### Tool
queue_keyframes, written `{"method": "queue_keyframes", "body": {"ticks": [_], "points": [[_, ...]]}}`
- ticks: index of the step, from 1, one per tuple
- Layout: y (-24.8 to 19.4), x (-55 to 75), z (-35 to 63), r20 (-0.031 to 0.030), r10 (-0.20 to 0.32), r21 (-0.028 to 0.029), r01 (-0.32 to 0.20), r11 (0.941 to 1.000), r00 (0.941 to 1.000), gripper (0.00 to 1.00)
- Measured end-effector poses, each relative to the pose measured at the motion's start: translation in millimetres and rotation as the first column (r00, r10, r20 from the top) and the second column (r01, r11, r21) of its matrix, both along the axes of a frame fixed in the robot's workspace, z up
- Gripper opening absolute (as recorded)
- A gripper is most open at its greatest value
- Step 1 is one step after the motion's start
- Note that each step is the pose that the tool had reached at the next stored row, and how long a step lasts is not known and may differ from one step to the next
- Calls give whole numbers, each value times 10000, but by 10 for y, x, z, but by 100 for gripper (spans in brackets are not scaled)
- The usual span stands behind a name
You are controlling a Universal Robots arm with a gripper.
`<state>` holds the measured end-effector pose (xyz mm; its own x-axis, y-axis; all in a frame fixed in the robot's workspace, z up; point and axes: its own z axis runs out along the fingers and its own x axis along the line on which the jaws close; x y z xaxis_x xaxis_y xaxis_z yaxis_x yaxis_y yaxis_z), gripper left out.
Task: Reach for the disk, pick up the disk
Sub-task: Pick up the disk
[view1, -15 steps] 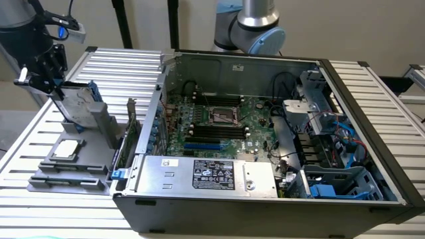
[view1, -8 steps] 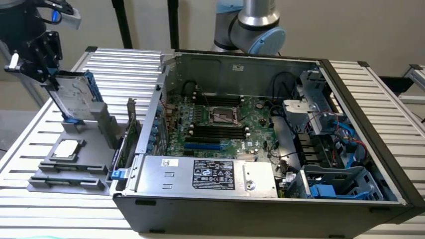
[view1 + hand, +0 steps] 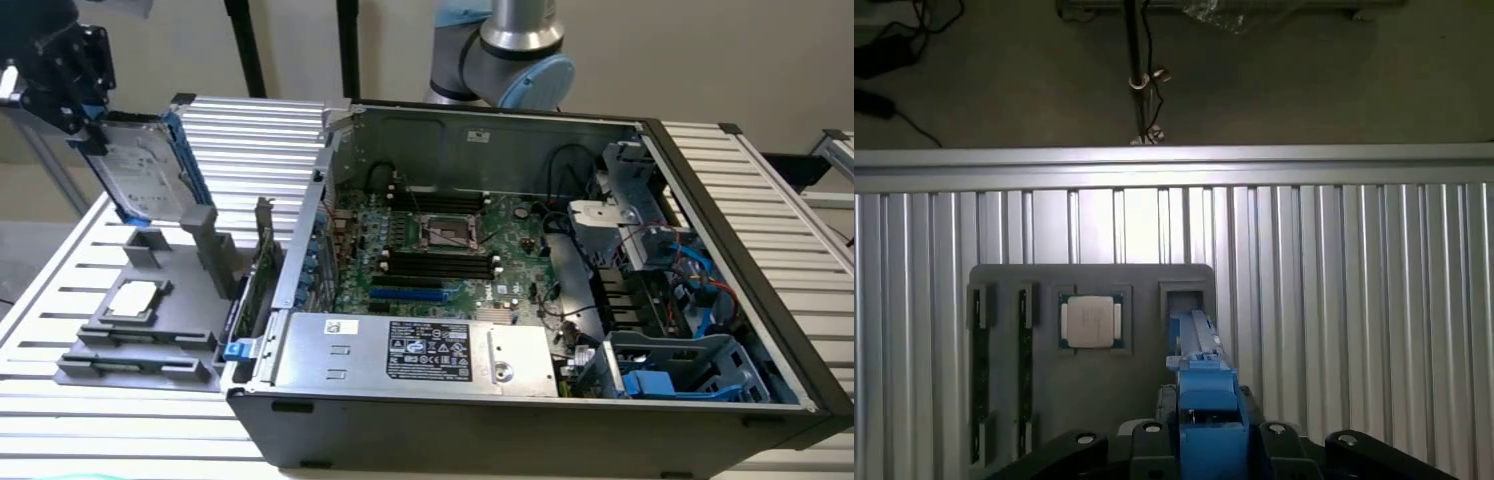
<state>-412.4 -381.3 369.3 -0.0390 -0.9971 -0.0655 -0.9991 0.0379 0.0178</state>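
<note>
We see the pincer (image 3: 88, 128) pinching the top edge of the disk (image 3: 144, 168). The disk stands on end, slightly tilted, over a grey holder (image 3: 194, 300) near the desk's (image 3: 260, 125) edge on the exterior view's left. A chip (image 3: 134, 298) lies in the holder, beside an open computer case (image 3: 534, 425).

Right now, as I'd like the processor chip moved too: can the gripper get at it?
Probably not: the gripper is shut on the disk, so its jaws are taken. The processor chip itself lies uncovered on the grey tray.
</note>
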Motion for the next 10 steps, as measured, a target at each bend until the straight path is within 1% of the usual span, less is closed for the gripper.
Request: {"method": "queue_keyframes", "body": {"ticks": [3,10], "points": [[-5,86,136,-4,29,17,-29,10000,10000,33],[-26,310,452,-7,96,87,-96,9999,10000,33]]}}
